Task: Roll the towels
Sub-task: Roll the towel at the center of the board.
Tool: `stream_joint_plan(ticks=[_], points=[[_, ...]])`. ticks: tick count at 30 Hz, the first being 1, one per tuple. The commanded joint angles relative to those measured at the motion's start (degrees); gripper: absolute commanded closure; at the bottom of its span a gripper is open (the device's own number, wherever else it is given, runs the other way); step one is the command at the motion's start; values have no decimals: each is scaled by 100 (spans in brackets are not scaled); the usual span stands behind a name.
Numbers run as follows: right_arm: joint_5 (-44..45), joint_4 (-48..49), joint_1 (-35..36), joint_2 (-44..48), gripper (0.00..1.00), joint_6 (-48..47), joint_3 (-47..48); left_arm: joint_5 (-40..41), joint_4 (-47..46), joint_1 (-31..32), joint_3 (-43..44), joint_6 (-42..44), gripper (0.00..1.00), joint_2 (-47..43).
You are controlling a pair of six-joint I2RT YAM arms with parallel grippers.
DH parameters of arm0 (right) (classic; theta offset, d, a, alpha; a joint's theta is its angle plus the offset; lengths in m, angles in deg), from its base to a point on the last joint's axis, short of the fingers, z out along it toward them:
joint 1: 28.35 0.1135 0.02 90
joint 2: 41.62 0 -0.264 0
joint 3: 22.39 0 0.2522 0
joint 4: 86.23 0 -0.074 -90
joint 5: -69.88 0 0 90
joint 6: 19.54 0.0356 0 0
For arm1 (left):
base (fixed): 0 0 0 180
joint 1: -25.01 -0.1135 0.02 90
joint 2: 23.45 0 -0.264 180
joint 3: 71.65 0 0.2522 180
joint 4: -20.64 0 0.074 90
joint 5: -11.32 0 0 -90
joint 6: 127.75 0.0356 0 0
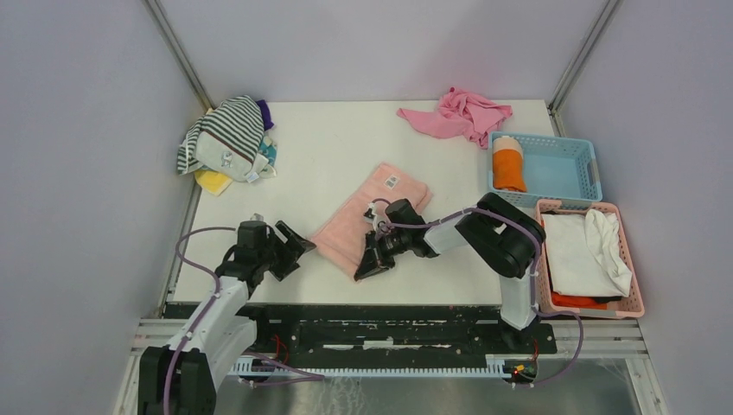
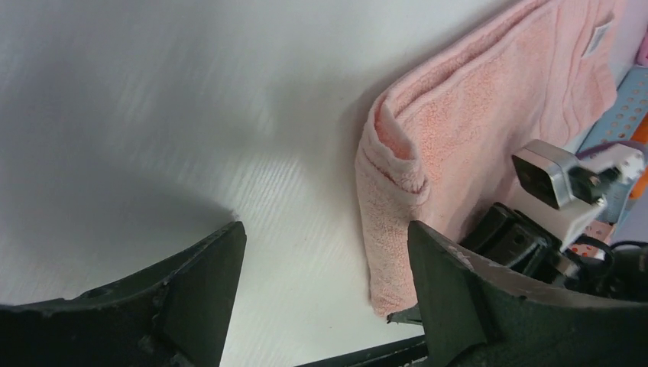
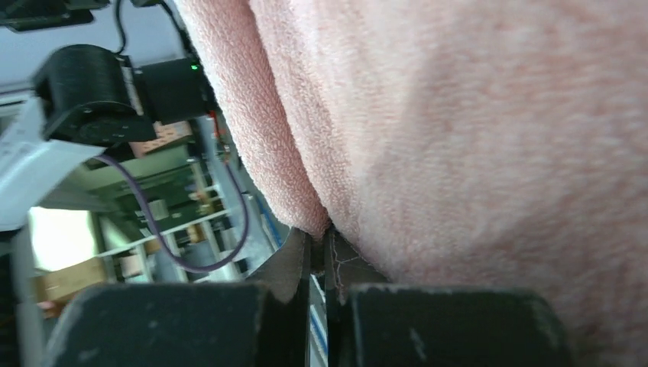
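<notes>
A pale pink towel (image 1: 373, 210) with a white label lies folded, slanting across the middle of the table. My right gripper (image 1: 369, 262) is at its near corner, shut on the towel's edge; in the right wrist view the cloth (image 3: 474, 138) fills the right side of the frame and a fold is pinched where the right gripper (image 3: 317, 245) closes. My left gripper (image 1: 298, 245) stands open just left of the towel's near end, holding nothing. In the left wrist view the left gripper (image 2: 325, 260) frames bare table, with the towel (image 2: 489, 130) beside its right finger (image 2: 451, 298). An orange towel (image 1: 508, 164) sits rolled in the blue basket.
The blue basket (image 1: 566, 156) stands at the back right. In front of it is a pink basket (image 1: 624, 304) holding white and orange cloths. A crumpled pink cloth (image 1: 458, 112) lies at the back. A pile with a striped cloth (image 1: 226, 137) sits at the back left.
</notes>
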Motion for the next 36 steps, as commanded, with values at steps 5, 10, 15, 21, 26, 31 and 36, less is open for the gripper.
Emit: stream_joint_plan(ticks=[5,10,15,21,26,31,36], points=[[-628,1845,-374,-748,99,1235,-263,-754,-1157,-38,-389,33,20,2],[-645,1726,-413,-815,99,1173,-232,-815,-1703,-37,-421,-19,25,432],[-504,1017,-408,-682,99,745,-102,-766,-2403,-33,-362,-66,30,1189],[-315,222,-409,-454,95,272,50,-717,-2973,124,-251,-166,33,1982],[-75,-629,-366,-214,89,-311,279,-214,-2884,378,-157,-92,47,2438],[690,-2052,-124,426,76,-1166,622,59,-2873,536,-102,-29,51,2900],[2420,-3708,439,1238,60,-2138,1182,318,-2743,822,69,-35,53,3177]])
